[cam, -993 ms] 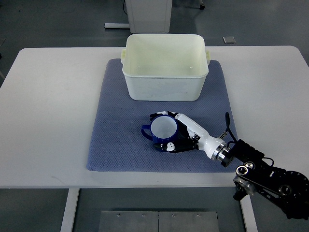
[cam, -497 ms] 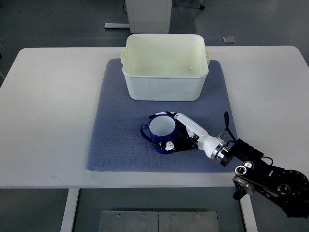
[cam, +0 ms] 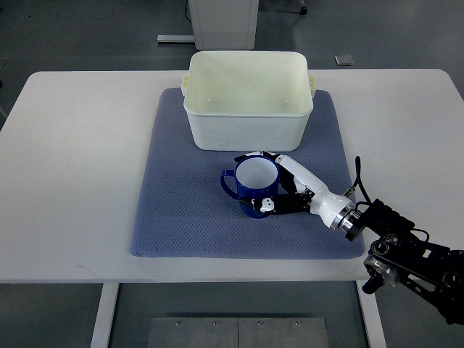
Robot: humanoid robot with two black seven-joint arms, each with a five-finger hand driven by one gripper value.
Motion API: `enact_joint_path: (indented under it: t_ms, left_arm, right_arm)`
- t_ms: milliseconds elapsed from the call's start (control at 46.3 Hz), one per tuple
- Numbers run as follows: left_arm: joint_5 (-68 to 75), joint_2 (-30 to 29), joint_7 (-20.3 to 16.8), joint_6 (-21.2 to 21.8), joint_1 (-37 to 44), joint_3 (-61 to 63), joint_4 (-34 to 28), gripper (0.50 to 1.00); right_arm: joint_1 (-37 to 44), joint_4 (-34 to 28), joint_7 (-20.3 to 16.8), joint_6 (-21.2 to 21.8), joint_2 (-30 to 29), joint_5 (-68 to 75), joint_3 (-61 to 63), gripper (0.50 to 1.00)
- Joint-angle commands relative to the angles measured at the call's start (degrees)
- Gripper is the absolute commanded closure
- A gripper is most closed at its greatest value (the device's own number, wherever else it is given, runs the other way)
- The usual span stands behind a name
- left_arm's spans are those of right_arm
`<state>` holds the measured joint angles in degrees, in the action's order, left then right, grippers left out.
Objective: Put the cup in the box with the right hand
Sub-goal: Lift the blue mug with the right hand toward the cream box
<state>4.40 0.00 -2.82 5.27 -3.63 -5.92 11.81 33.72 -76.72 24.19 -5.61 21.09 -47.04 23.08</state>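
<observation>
**Right hand, cup in grasp, moving toward box**

Right hand [cam: 279,190]: enters from the table's near right corner, forearm angled across the mat's near right part. Fingers are wrapped around the cup, thumb tip on its near side and the other fingers curled behind its far rim. Closed on the cup; nothing else held.

Cup [cam: 255,185]: blue outside, white inside, upright, mouth up, handle pointing to the mat's left edge. It sits over the middle of the mat, just short of the box's near wall. Compared with a second ago it has shifted farther from the near edge and a little to the right, hand and cup travelling together. Whether it is clear of the mat cannot be told from above. Judged: grasp secured, carry begun; lift over the wall and release remain.

Mat [cam: 174,210]: blue-grey, textured, lying square on the white table [cam: 72,181].

Box [cam: 248,101]: cream, open-topped, nothing visible inside, on the mat's far edge, small lugs at each side.

Left hand: not in view.
</observation>
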Motion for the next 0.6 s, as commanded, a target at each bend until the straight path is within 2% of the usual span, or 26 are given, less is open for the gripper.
enact_joint_path:
  t_ms: [0,259,583]
  left_arm:
    - [0.0,0.0,0.0,0.0,0.0,0.0,0.0,0.5]
    - [0.0,0.0,0.0,0.0,0.0,0.0,0.0,0.5]
    - [0.0,0.0,0.0,0.0,0.0,0.0,0.0,0.5]
  right_arm:
    - [-0.1,-2.0,-0.1,0.0,1.8,0.5,0.9,1.0]
    - [-0.3,-3.4,0.2,0.3,6.3,1.0,4.2,1.0]
    - [-0.2,-3.7,1.1,4.8,11.8,3.6,10.2,1.0]
